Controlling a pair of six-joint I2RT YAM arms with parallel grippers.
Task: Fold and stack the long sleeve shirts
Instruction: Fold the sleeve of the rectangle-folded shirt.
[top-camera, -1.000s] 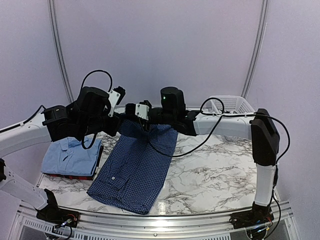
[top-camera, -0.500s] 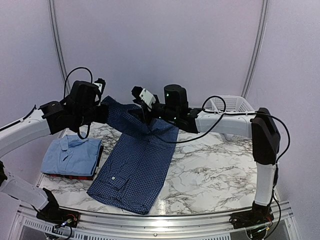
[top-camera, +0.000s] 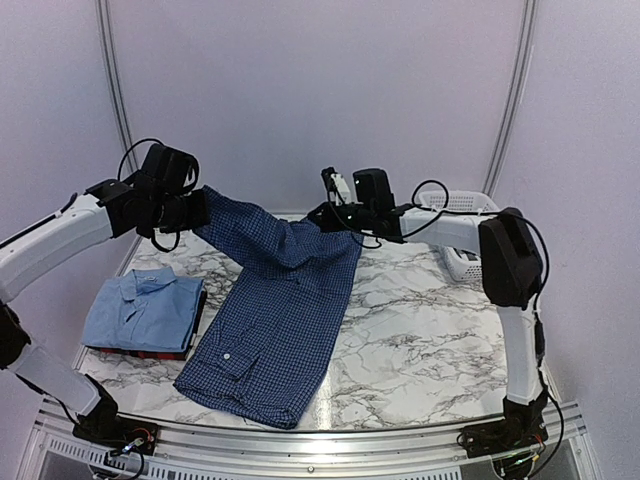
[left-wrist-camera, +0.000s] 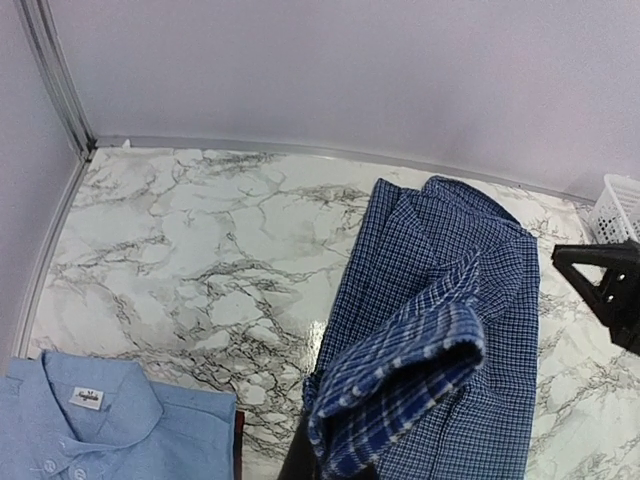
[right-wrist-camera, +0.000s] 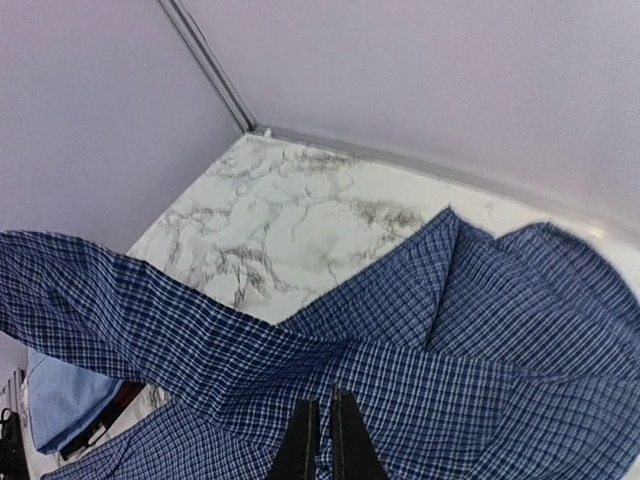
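The navy fine-check shirt (top-camera: 275, 330) lies lengthwise on the marble table, one sleeve lifted. My left gripper (top-camera: 197, 208) is shut on its sleeve cuff (left-wrist-camera: 400, 390) and holds the sleeve stretched out to the upper left above the table. My right gripper (top-camera: 322, 214) is shut and empty, in the air near the shirt's far shoulder edge (right-wrist-camera: 420, 400). A folded plain light blue shirt (top-camera: 140, 310) lies at the left, on top of a dark red one (top-camera: 150, 352). The black-and-white checked shirt is out of view.
A white lattice basket (top-camera: 462, 215) stands at the back right, behind my right arm. The marble table (top-camera: 440, 350) shows bare on its right half. Metal frame posts and a pale wall close off the back.
Both grippers have moved apart: the left gripper pulled the sleeve out to the upper left, the right gripper moved right and back, empty. The sleeve is now stretched out in the air.
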